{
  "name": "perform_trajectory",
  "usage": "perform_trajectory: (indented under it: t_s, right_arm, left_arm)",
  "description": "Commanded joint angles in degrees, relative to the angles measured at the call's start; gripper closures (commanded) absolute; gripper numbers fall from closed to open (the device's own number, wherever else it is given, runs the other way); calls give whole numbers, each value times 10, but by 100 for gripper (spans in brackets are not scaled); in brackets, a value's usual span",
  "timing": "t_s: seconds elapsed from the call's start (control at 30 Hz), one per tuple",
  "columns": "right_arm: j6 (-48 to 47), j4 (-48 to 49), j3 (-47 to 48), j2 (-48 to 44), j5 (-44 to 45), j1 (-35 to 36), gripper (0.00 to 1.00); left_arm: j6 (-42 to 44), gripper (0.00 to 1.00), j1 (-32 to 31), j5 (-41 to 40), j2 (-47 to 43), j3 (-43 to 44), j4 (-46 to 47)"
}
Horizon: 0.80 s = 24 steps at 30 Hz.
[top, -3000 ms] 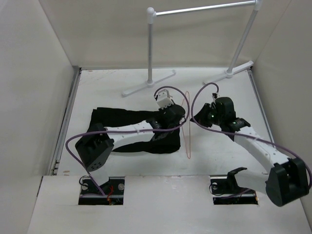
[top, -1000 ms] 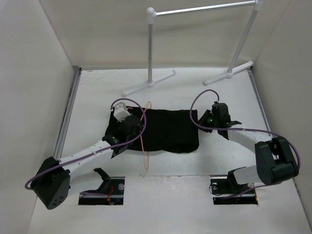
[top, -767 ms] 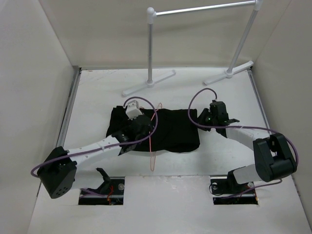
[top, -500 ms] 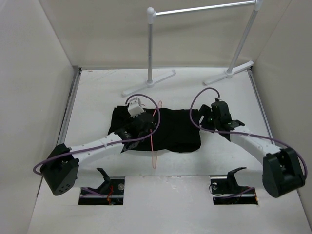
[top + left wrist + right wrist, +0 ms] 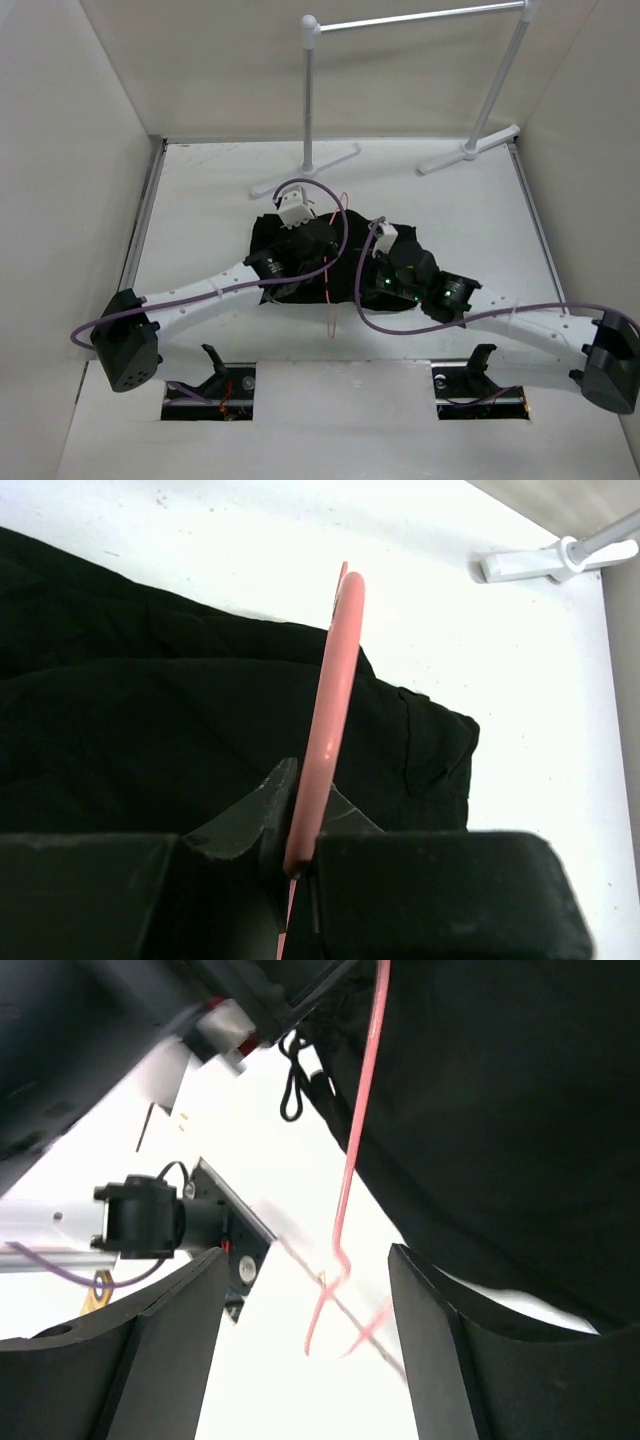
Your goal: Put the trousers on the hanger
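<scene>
Table [image 5: 200, 180]: carrying the crumpled trousers [image 5: 272, 235].
Left gripper [image 5: 300, 852]: clamping the hanger [image 5: 335, 680].
Right gripper [image 5: 305, 1360]: hovering over the trousers, fingers spread apart.

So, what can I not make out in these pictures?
- Top view: much of the trousers, covered by the left arm and right arm.
- Left wrist view: the hanger below the left gripper, hidden by its body.
- Right wrist view: whether the hanger threads the trousers; fabric hides it.
</scene>
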Motion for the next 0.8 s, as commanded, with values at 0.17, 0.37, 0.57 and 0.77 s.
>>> perform_trajectory:
  t_s: [0.17, 0.37, 0.57, 0.77]
  right_arm:
    - [12, 139, 36, 100, 11, -5, 39]
    - [30, 182, 31, 111, 16, -3, 74]
    - [70, 200, 15, 32, 11, -20, 91]
    - [89, 173, 9, -57, 0, -53, 93]
  left_arm:
    - [-8, 99, -18, -26, -18, 61, -11]
    - [-18, 99, -29, -36, -35, 71, -25]
    - [-24, 81, -28, -29, -50, 77, -24]
    - [-19, 47, -8, -5, -78, 116, -24]
